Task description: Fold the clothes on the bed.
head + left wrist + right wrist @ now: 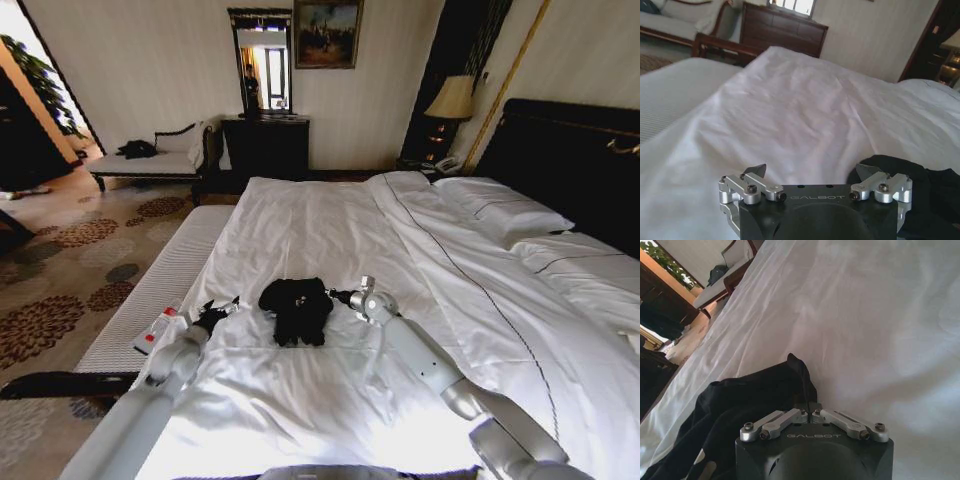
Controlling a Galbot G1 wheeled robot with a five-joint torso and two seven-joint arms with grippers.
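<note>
Inspecting the near half of the bed [330, 230]: the black T-shirt [297, 308] lies bunched in a small heap on the white duvet, between the two arms. The right tool [338, 296] is at the heap's right edge; in the right wrist view its fingers are drawn together with a peak of black cloth pinched up at their tips, so it appears to hold a fold of the shirt. The left tool [222, 312] sits just beside the heap's left edge, spread wide, gripping nothing.

Risks, as judged:
- The right tool's hold looks thin, on a raised pinch only. Soft cloth may slip out under any pull.
- The shirt is crumpled, not flat. A grasp may catch several layers at once and set a crooked fold.
- The duvet is soft and creased. A low approach by the left tool could gather white bedding along with the shirt.

Surface: white bedding, wrinkled, with pillows [505, 208] to the far right against a dark headboard [570, 150].

Room: patterned carpet [70, 270] to the left, a pale chaise [150, 160] at far left, a dark cabinet [265, 145] under a mirror, and a lamp [452, 98] by the bedhead.
</note>
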